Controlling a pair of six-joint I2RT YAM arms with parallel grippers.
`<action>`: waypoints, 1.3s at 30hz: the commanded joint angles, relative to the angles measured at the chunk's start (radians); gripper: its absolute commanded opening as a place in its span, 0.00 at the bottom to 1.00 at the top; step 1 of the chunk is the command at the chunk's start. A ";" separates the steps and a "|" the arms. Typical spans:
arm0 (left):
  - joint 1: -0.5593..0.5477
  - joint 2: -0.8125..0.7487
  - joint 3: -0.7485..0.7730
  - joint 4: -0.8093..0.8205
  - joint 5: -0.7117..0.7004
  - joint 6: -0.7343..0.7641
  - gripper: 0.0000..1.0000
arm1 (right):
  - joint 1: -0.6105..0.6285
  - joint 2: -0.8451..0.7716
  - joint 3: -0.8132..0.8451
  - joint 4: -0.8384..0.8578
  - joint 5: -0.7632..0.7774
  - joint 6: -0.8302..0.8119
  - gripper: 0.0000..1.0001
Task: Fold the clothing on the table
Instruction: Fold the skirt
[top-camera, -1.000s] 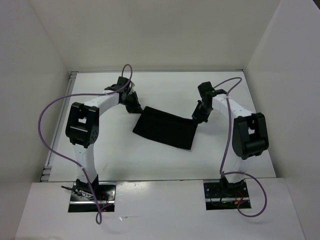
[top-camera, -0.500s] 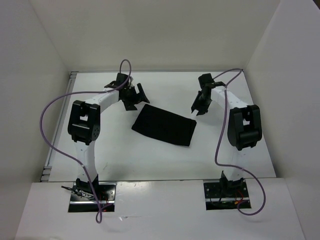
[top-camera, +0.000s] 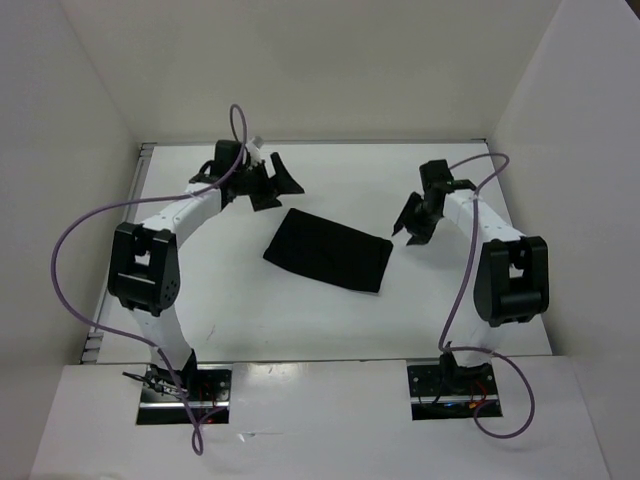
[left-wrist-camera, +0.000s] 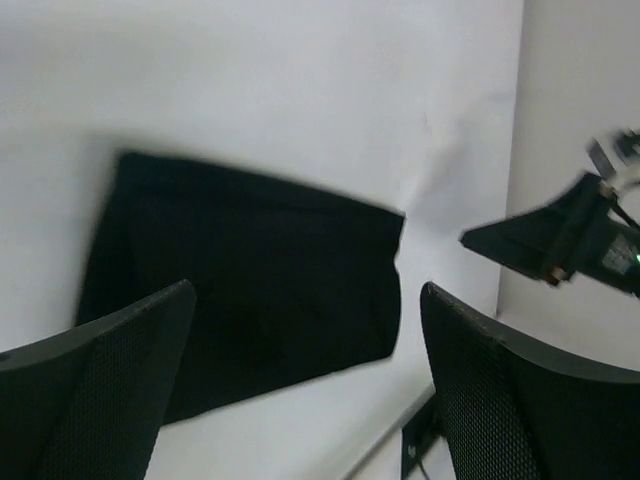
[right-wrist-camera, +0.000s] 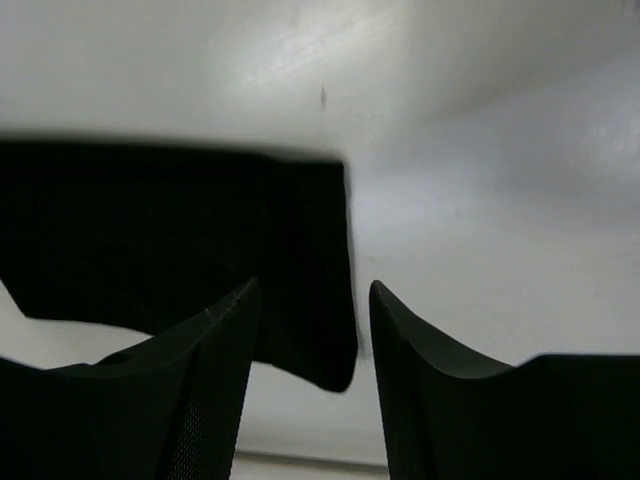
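The clothing (top-camera: 327, 250) is a plain black rectangle lying flat on the white table (top-camera: 225, 300), near its middle. My left gripper (top-camera: 279, 183) hovers beyond the cloth's far left corner, open and empty. In the left wrist view the clothing (left-wrist-camera: 250, 270) shows below and between the wide-apart fingers of the left gripper (left-wrist-camera: 305, 290). My right gripper (top-camera: 409, 225) hangs just off the cloth's far right corner, open, holding nothing. The right wrist view has the clothing (right-wrist-camera: 170, 230) under the right gripper (right-wrist-camera: 312, 285), its corner edge showing in the gap.
White walls (top-camera: 300, 70) enclose the table on three sides. A metal rim (top-camera: 140, 190) runs along the left edge. Purple cables (top-camera: 80, 240) loop off both arms. The right gripper (left-wrist-camera: 560, 240) also shows at the right of the left wrist view.
Both grippers were shut on the cloth's far corners, then opened and let go. The left arm rose, the right arm swung back and right. The cloth settled flat.
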 joint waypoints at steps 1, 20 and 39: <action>-0.072 -0.062 -0.159 0.111 0.139 0.015 0.99 | 0.005 -0.095 -0.135 0.041 -0.118 0.012 0.53; -0.153 -0.018 -0.204 0.044 -0.088 0.084 0.25 | 0.083 -0.008 -0.257 0.153 -0.189 0.013 0.58; -0.069 -0.070 -0.151 -0.010 -0.116 0.113 0.21 | 0.143 0.121 -0.281 0.173 -0.031 0.056 0.18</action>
